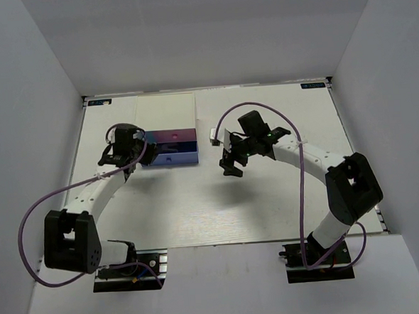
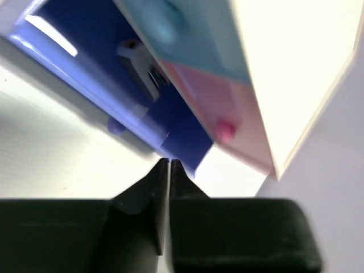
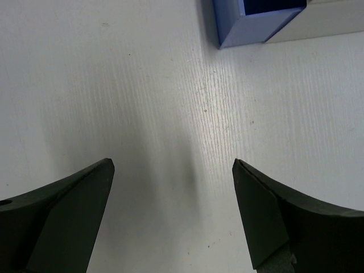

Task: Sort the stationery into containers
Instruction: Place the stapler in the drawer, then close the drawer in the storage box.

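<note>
White-topped box [image 1: 165, 113] sits left of centre toward the far side of your white table [image 1: 269, 203]. Its dark blue drawer [image 1: 168, 158] stands pulled out toward the arm bases. In the L wrist cam, the light blue front [image 2: 187, 34] & pink front [image 2: 219, 99] are side by side above that drawer. The pink one carries a small pink dot knob [image 2: 226, 129]. A small white clip-like piece [image 2: 139, 60] lies inside the open dark blue drawer; it's blurred, so you can't tell more abt it.

L gripper [image 2: 169, 164] is at the box's left front, just beside the drawer's end corner. Can't tell if it touches. Its fingertips are pressed together w/ only a hairline slit, nothing btwn them.

R gripper [image 3: 173, 165] hangs over bare tabletop right of the box, fingers spread wide, holding nothing. The drawer's corner shows at the top of its cam, apart from the fingers.

Writing: one small tag [image 1: 99, 102] at the table's far-left corner & a second tag [image 1: 313, 86] at the far-right, print too small to read. A purple cable [image 1: 29, 232] loops along each arm.
</note>
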Tool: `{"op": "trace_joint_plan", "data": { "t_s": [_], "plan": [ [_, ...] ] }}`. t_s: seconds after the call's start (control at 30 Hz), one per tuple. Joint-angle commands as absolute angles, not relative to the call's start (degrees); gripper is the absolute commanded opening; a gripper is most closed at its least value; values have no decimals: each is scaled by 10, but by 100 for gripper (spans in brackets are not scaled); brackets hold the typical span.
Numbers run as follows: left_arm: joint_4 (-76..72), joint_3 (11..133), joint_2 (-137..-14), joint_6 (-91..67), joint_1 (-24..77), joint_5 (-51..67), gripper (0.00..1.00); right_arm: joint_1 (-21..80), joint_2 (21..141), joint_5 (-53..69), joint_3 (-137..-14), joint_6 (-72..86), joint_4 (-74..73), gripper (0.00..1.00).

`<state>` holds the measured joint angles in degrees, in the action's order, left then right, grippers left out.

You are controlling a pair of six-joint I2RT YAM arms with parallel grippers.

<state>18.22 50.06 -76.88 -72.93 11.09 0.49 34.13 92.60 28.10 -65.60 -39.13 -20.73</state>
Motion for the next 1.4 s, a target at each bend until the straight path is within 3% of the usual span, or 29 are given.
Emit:
{"op": "trace_joint_plan", "data": {
  "t_s": [0.0,0.07,0.1,0.13,0.2,0.3,0.43,0.5,0.6,0.63,0.77,0.83,1.07,1.37],
  "plan": [
    [133,472,-712,-565,113,79,13,340,912,316,-653,-412,-159,90],
    [127,433,-678,-503,113,100,10,342,932,362,-671,-442,-197,86],
    [127,418,-665,-488,113,107,8,343,943,376,-706,-452,-226,75],
    [134,404,-652,-474,113,112,6,343,959,401,-719,-474,-243,44],
    [168,367,-615,-444,113,106,2,354,983,423,-757,-499,-275,0],
    [205,312,-560,-439,113,88,1,377,1010,424,-779,-553,-270,0],
    [228,272,-508,-470,113,76,2,426,1047,408,-813,-613,-279,11],
    [238,261,-479,-484,113,71,4,456,1076,384,-847,-602,-267,12],
    [264,255,-459,-490,113,59,12,486,1134,337,-921,-557,-245,13],
    [271,255,-452,-490,113,50,23,492,1142,294,-931,-532,-237,13],
    [290,261,-446,-490,113,45,45,523,1209,167,-961,-470,-157,16],
    [297,261,-441,-490,113,45,49,529,1235,116,-993,-448,-145,16],
    [321,256,-423,-490,108,40,52,542,1266,-24,-982,-416,-76,16],
    [332,256,-412,-490,108,23,56,548,1283,-99,-985,-397,-41,18]
  ]
}}
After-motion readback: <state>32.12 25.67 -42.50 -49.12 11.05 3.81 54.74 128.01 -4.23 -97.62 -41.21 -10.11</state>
